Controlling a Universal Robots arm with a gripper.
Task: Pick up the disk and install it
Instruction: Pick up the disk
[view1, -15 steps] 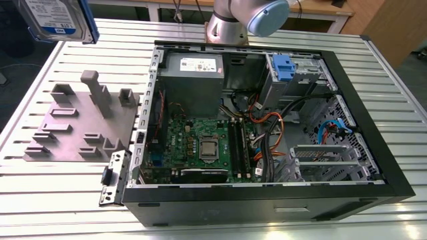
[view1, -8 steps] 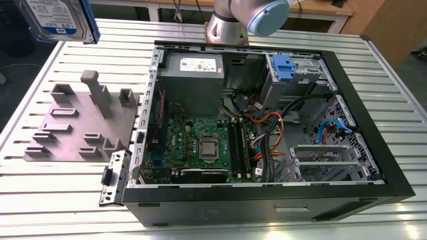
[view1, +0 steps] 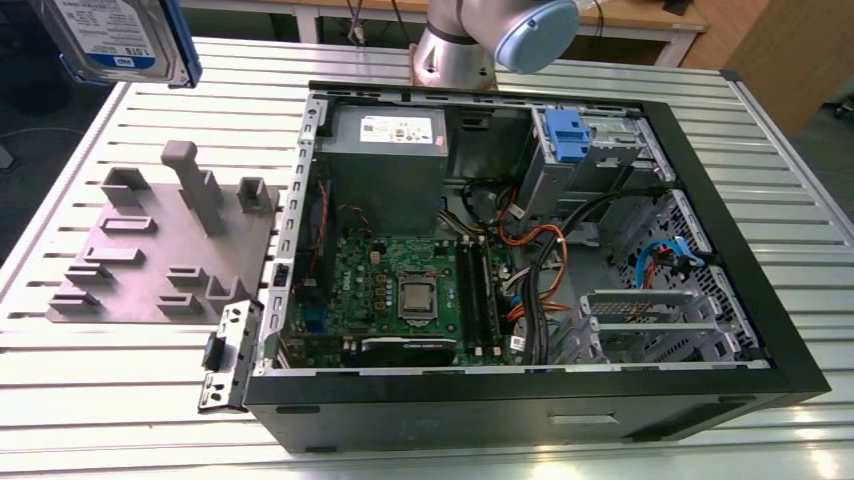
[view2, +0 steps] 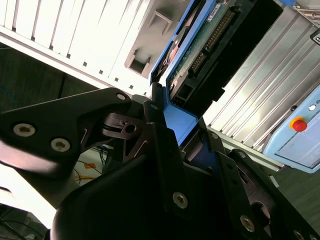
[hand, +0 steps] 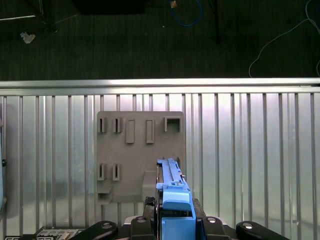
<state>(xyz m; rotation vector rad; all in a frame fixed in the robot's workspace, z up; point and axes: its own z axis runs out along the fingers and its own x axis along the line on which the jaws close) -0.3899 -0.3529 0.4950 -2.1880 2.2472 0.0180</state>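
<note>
One disk (view1: 118, 38) aloft, connector pins (view2: 214, 36), fingers (view2: 162, 150) clamped

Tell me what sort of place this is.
Probably a robotics lab bench set up for computer assembly: an open computer case lies on a slotted metal table, a grey fixture plate sits beside it, and a robot arm rises beyond the case, its tool gripping the disk.

Smooth blue plastic carrier (hand: 176, 197) on bright metal disk (view1: 118, 40); label faintly glossy. Matt black gripper (hand: 176, 216), shiny screw heads. Ribbed bare-metal table (view1: 787, 200), satin sheen. Matt grey plastic fixture plate (view1: 134, 265). Smooth black computer case (view1: 534, 405).
</note>
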